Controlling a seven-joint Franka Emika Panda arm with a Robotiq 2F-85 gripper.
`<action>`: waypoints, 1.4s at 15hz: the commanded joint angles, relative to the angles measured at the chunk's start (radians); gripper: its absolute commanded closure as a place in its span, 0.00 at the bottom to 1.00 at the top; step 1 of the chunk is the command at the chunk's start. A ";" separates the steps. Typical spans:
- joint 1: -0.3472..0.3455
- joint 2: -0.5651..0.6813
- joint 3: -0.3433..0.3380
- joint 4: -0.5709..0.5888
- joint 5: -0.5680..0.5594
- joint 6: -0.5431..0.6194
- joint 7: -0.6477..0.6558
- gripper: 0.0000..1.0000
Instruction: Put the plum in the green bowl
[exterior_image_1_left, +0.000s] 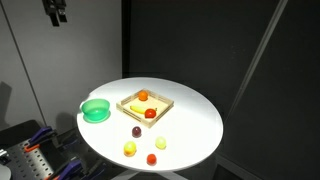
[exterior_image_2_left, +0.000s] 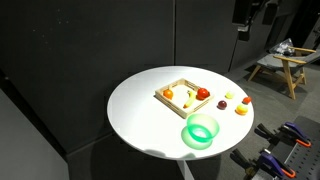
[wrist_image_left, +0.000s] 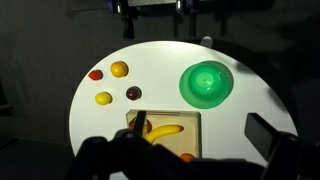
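Note:
The plum (wrist_image_left: 134, 93) is a small dark maroon fruit lying on the white round table, apart from the green bowl (wrist_image_left: 186, 74). It shows in both exterior views (exterior_image_1_left: 137, 131) (exterior_image_2_left: 222, 104), between the wooden tray and the other loose fruits. The green bowl (exterior_image_1_left: 84, 108) (exterior_image_2_left: 188, 128) stands empty near the table's edge. My gripper (wrist_image_left: 200, 132) is open and empty, its two dark fingers wide apart. It hangs high above the table in both exterior views (exterior_image_1_left: 55, 12) (exterior_image_2_left: 250, 15), far from the plum.
A square light wooden tray (wrist_image_left: 175, 115) (exterior_image_1_left: 132, 111) (exterior_image_2_left: 170, 104) holds a banana (wrist_image_left: 165, 129) and red-orange fruits. Two yellow fruits (wrist_image_left: 120, 69) (wrist_image_left: 103, 99) and a red-orange one (wrist_image_left: 96, 75) lie loose by the plum. The table (wrist_image_left: 240, 110) is round with dark surroundings.

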 joint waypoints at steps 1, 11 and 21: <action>0.040 0.011 -0.030 0.004 -0.016 -0.004 0.017 0.00; 0.047 0.007 -0.122 -0.011 0.012 0.019 -0.005 0.00; 0.041 -0.018 -0.247 -0.086 0.088 0.218 -0.099 0.00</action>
